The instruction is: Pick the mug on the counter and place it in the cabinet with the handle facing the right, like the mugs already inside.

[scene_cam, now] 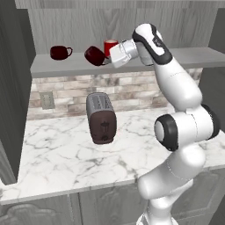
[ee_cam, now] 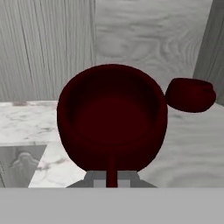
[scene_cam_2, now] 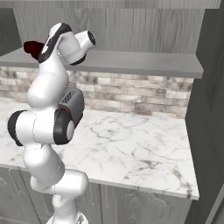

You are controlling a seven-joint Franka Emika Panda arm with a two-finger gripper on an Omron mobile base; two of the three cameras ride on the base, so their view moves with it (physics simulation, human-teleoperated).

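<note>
While shelved: three mugs point(scene_cam: 94, 55).

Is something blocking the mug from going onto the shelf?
Nothing visible blocks it. The hand holds the dark mug tilted just above the shelf, in the bare gap between the other dark mug and the red mug.

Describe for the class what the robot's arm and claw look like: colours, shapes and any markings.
The arm is made of glossy white rounded segments, joined by dark, nearly black bands and caps at the joints. Its wrist ends in a blocky white hand carrying the claw, seen in the hand view as small grey finger tips. No cables are visible, only a small white marking on the dark cap near the wrist.
</note>
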